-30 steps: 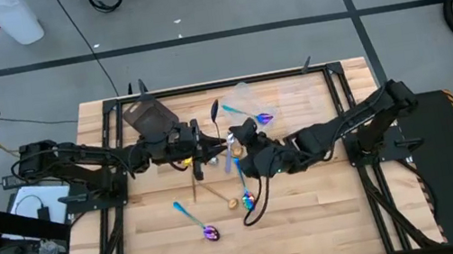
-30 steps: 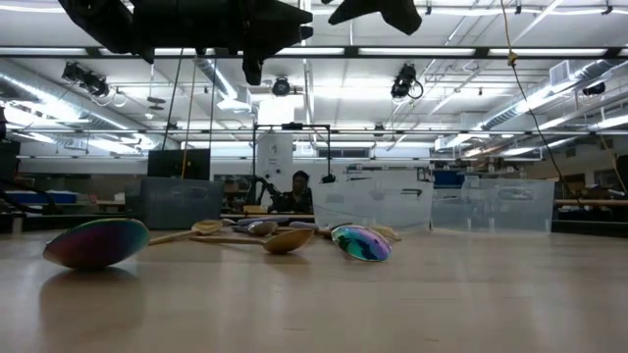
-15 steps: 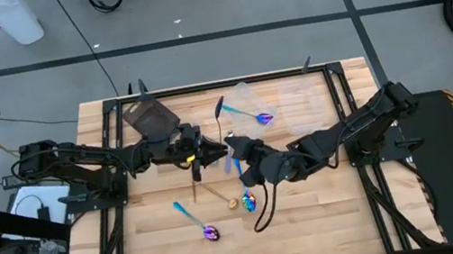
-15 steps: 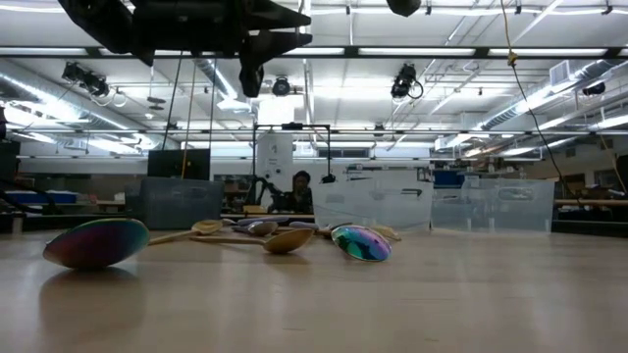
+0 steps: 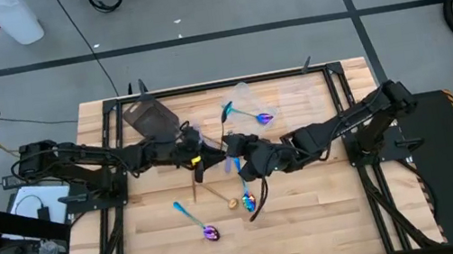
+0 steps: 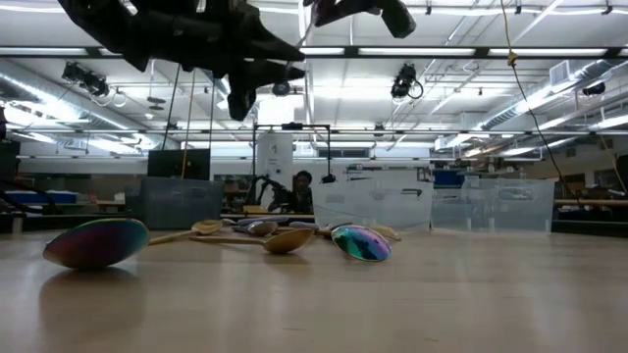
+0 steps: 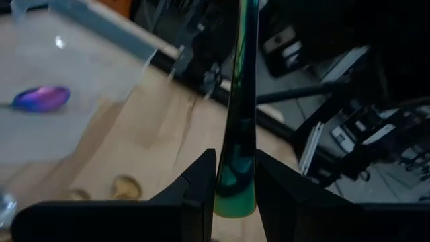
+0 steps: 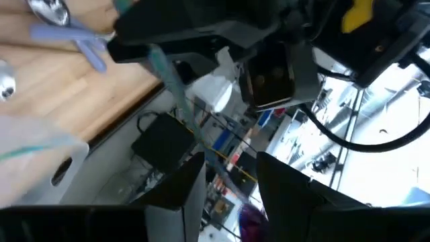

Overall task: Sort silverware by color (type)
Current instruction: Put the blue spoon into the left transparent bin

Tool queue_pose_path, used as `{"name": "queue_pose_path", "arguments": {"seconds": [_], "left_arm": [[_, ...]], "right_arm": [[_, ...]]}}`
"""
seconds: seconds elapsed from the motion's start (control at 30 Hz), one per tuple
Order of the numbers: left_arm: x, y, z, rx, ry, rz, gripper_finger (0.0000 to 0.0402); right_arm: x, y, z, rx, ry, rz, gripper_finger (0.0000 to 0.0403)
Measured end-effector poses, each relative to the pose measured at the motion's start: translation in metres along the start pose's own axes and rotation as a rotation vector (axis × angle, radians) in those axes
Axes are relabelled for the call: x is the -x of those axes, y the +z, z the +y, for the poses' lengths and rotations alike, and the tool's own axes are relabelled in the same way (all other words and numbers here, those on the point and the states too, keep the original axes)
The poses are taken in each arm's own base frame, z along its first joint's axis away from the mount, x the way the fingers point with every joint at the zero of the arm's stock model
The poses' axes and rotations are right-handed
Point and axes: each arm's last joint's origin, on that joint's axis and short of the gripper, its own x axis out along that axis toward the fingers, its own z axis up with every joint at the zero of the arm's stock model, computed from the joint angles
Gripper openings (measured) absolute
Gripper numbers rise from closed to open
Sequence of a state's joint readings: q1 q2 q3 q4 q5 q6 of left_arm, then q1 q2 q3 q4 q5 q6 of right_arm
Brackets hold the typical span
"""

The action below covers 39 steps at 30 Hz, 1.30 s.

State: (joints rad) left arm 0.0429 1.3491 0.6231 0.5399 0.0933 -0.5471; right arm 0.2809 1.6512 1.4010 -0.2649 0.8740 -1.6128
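Note:
My left gripper (image 5: 205, 153) hangs over the middle of the table, shut on an iridescent spoon (image 5: 224, 114) with a teal handle. The spoon slants up toward the far right. My right gripper (image 5: 240, 155) hovers just right of it, fingers apart. In the right wrist view the teal handle (image 8: 176, 94) runs toward the gap between its fingers, and I cannot tell if they touch it. Two iridescent spoons (image 5: 210, 232) (image 5: 248, 201) and a gold spoon (image 5: 231, 202) lie flat on the wood. A purple spoon (image 5: 263, 118) lies in the clear tub (image 5: 245, 98). My left gripper pinches the free end of the spoon's teal handle (image 7: 235, 191) between its two fingers (image 7: 201, 188). The fingers come nearly level from the table's left. The spoon is lifted clear of the table and sticks out beyond the fingertips, bowl end away.
A dark tub (image 5: 147, 117) stands at the far left behind my left arm. Another clear tub (image 5: 304, 101) sits at the far right. A light blue utensil (image 8: 84, 42) and silver spoons (image 8: 50, 10) lie on the wood below. Black frame rails border the table.
My left gripper has rolled and tipped downward while keeping its hold, so the spoon's bowl has swung slightly toward the table's right. My right gripper has rolled about its own axis and shifted a little beside the spoon, staying above the table's middle.

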Motion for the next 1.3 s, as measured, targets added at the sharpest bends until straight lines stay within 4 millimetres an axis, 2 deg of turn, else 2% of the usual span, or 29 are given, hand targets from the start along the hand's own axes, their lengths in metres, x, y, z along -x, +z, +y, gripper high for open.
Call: {"name": "queue_pose_path", "arguments": {"seconds": [0.27,0.6,0.87,1.3], "left_arm": [[0.000,-0.004,0.003,0.020,0.029,0.045,0.0089],[0.000,-0.005,0.003,0.019,0.038,0.056,0.0089],[0.001,-0.005,0.008,0.007,0.058,0.063,0.0089],[0.001,-0.005,0.009,0.011,0.068,0.067,0.0089]], "right_arm": [[-0.016,-0.001,0.007,-0.045,0.049,-0.111,0.0142],[-0.057,0.020,0.028,0.049,0.090,-0.068,0.0142],[-0.061,0.023,0.034,0.084,0.113,-0.040,0.0127],[-0.061,0.022,0.036,0.091,0.133,0.010,0.0078]]}}
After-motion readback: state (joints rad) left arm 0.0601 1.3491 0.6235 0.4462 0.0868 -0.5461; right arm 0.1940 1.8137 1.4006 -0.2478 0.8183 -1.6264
